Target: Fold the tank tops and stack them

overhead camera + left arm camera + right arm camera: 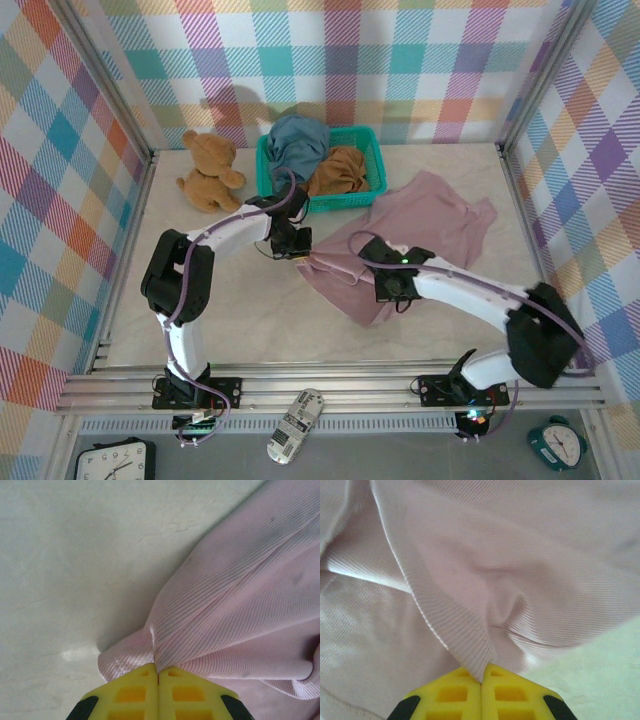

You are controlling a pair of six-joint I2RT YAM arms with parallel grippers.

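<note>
The dusty pink tank top (440, 220) lay rumpled on the worktop (230, 300), right of centre and just in front of the teal mesh basket (345, 203). Both claws had hold of it. The left claw (158, 670) was pinched together on a bunched corner at the garment's left edge, ribbed cloth fanning away from the yellow tips. The right claw (482, 677) was likewise clamped on a fold of pink fabric nearer the middle, with a ridge of cloth rising from its tips.

By my reading, the step in hand was the first of the 3 garments: gripping it at 2 points so that it could be spread flat before folding. The next move would call for both arms to lift and draw apart together, evenly, so the cloth tautens without slipping from either grip, then lay it smooth on bare worktop.

The basket held the other 2 tops: the slate blue top (295, 140) heaped at its left, spilling over the rim, and the ochre brown top (338, 170) crumpled at its right. A brown teddy bear (208, 170) sat just left of the basket.
</note>
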